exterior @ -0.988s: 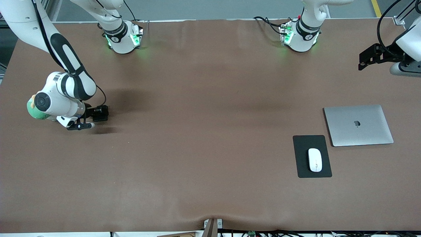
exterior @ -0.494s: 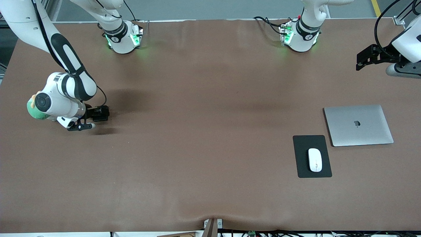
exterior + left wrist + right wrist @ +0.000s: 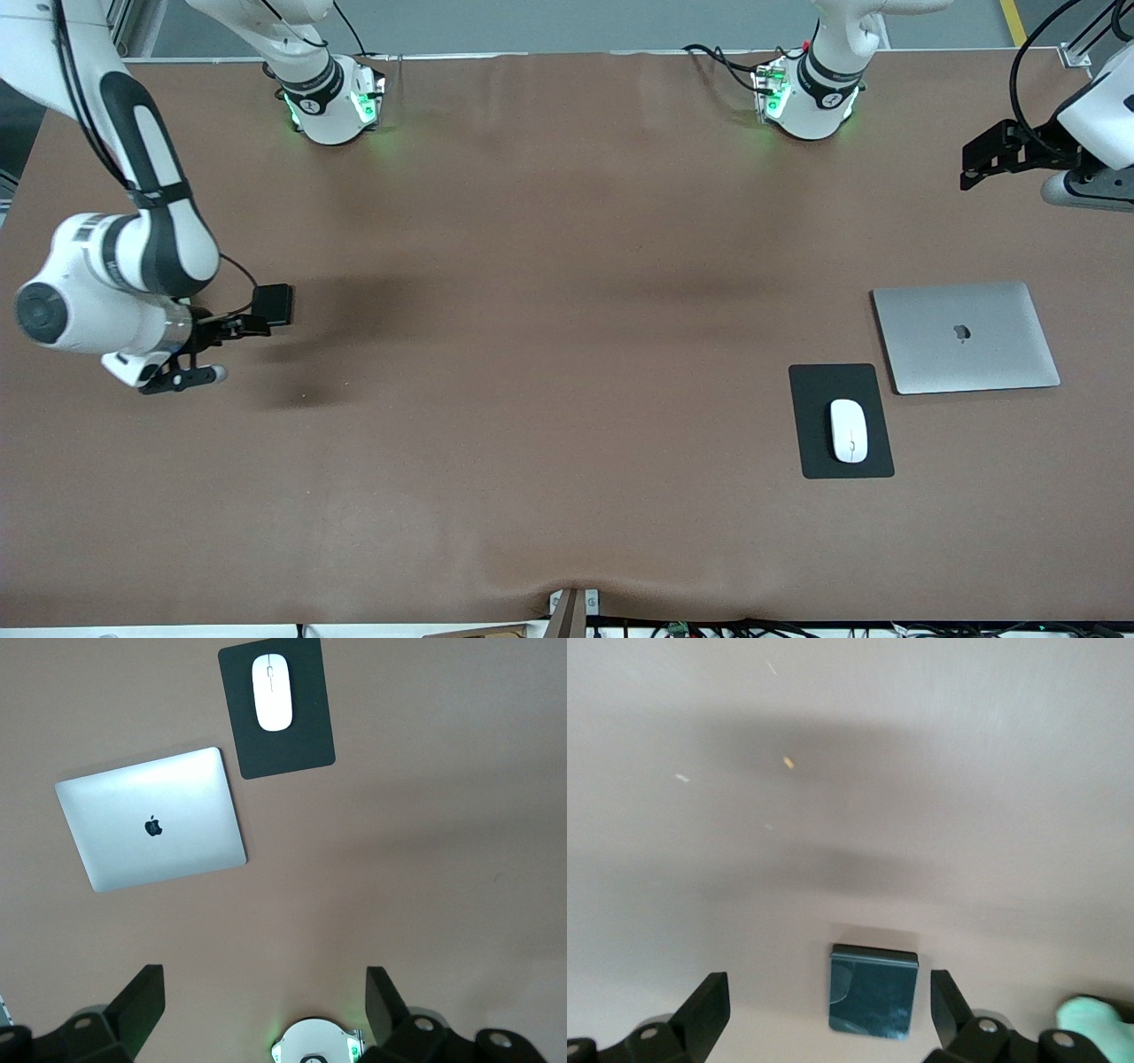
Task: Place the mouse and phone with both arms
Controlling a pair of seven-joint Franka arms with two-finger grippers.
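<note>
The black phone (image 3: 273, 304) lies flat on the brown table toward the right arm's end. My right gripper (image 3: 183, 369) is open and empty, raised above the table beside the phone. In the right wrist view the phone (image 3: 873, 992) lies on the table below the gap of the right gripper (image 3: 828, 1010), touching neither finger. The white mouse (image 3: 848, 430) lies on the black mouse pad (image 3: 815, 390) toward the left arm's end; it also shows in the left wrist view (image 3: 272, 693). My left gripper (image 3: 974, 168) is open and empty, held high near the table's end, and waits.
A closed silver laptop (image 3: 966, 337) lies beside the mouse pad, farther from the front camera; it also shows in the left wrist view (image 3: 151, 828). A green soft thing (image 3: 1090, 1019) lies near the phone in the right wrist view. The arm bases (image 3: 332, 102) stand along the table's back edge.
My right gripper has risen and drawn away from the phone, which stays flat on the table. The left arm has barely moved.
</note>
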